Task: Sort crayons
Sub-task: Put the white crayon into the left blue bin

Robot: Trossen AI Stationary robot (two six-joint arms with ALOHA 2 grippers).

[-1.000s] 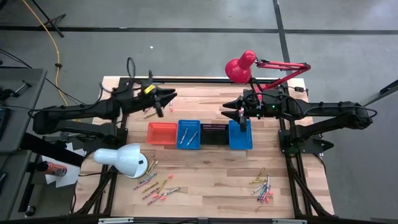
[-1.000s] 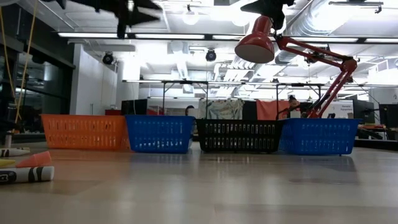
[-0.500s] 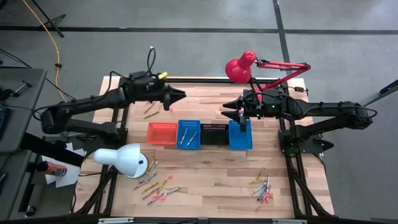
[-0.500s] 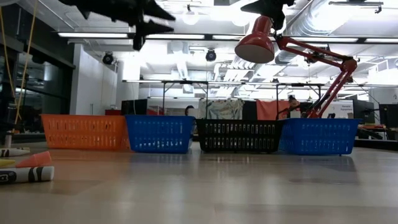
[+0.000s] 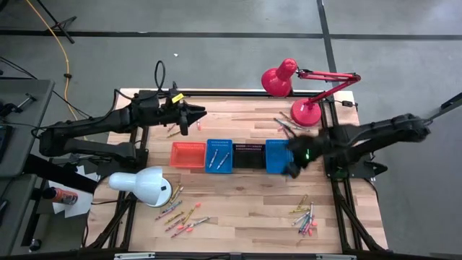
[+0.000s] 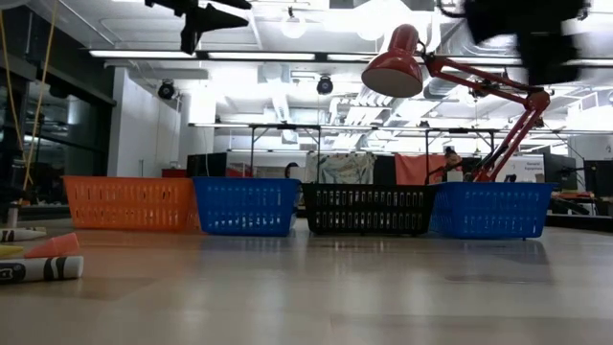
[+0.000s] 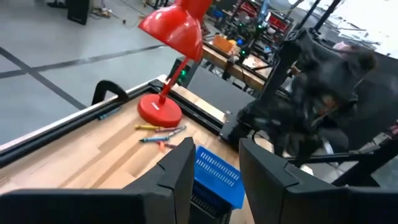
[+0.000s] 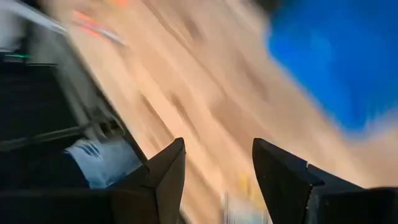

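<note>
Crayons lie in loose heaps on the wooden table: near left [image 5: 180,215], near right [image 5: 304,217], a few at the far left [image 5: 173,132] and a few by the red lamp's base [image 7: 158,134]. Four baskets stand in a row: orange [image 5: 188,154], blue [image 5: 219,155], black [image 5: 249,154], blue [image 5: 278,155]. My left gripper [image 5: 196,114] hovers open, high over the far left of the table, nothing between its fingers [image 7: 214,177]. My right gripper [image 5: 292,170], blurred, is tipped down by the right blue basket's near right corner, open and empty [image 8: 217,180].
A red desk lamp [image 5: 279,78] stands at the far right, its base [image 5: 307,115] on the table. A white lamp [image 5: 148,186] leans in over the near left. Bare wood lies between the basket row and the near crayon heaps.
My right gripper has swung from above the right blue basket toward the table's near edge and down, rolling and tipping its fingers downward, still open. My left gripper reached briefly toward the right and came back.
</note>
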